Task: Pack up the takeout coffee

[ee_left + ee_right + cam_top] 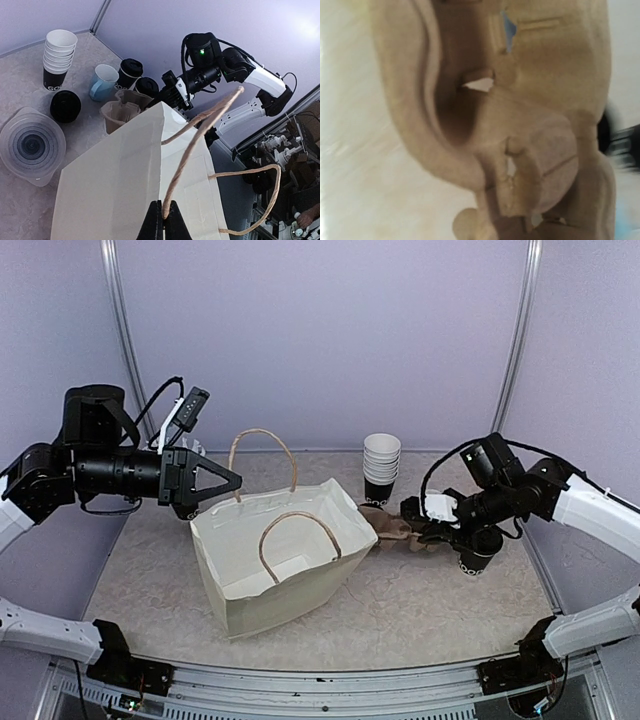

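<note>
With the left fingers [162, 222] clenched on the handle [200, 125] to hold the paper bag [290, 590] open, and the right fingers [410, 525] apparently clenched on the cup carrier [388, 528] at its mouth, set the carrier down beside the bag next; the takeout coffee [131, 70] stands on the table [420, 610] beside the blue mug [103, 81].

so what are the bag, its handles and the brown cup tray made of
The bag: matte off-white paper with sharp creases. The handles: twisted brown paper cord, probably. The cup tray: moulded pulp, judging by its rough, fibrous tan surface.
</note>
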`<state>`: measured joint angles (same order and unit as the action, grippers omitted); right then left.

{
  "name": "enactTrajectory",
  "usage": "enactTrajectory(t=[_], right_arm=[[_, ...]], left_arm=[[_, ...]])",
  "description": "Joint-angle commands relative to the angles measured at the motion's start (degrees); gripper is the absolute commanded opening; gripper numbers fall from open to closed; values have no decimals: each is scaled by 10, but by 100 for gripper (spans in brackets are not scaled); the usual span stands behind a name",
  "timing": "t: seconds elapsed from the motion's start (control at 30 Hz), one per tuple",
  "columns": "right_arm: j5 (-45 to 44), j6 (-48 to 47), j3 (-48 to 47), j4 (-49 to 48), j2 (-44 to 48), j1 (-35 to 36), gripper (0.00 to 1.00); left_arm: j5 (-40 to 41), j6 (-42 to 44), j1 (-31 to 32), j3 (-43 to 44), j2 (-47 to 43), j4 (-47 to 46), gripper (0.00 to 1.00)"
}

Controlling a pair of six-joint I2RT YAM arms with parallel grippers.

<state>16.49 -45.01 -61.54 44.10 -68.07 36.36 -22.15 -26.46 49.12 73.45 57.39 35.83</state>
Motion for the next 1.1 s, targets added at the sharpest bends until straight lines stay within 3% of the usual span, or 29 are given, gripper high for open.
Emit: enactTrajectory(t=[0.0, 0.3, 0.5, 0.6, 0.77, 0.83, 0.97, 1.07], right_arm=[[42, -59, 55, 57, 27, 4, 0], [-59, -68, 162, -28, 22, 19, 0], [-43, -55, 180, -39, 8, 49, 1], [21, -65, 158, 11, -1, 53, 25], [81, -87, 95, 84, -7, 53, 44], [89, -85, 79, 93, -24, 52, 45], [97, -80, 62, 96, -95, 52, 34], [117, -84, 59, 87, -128, 52, 33]], left_arm=[[-74, 29, 2, -19, 20, -35, 0], [-76, 91, -70, -68, 32, -30, 0], [-58, 143, -129, -51, 38, 12, 16], [-60, 158, -132, -38, 50, 23, 32], [-60, 196, -132, -11, 61, 47, 50], [-59, 213, -132, -3, 58, 56, 53], [-60, 227, -132, 5, 47, 60, 56], [-59, 230, -132, 7, 45, 64, 56]])
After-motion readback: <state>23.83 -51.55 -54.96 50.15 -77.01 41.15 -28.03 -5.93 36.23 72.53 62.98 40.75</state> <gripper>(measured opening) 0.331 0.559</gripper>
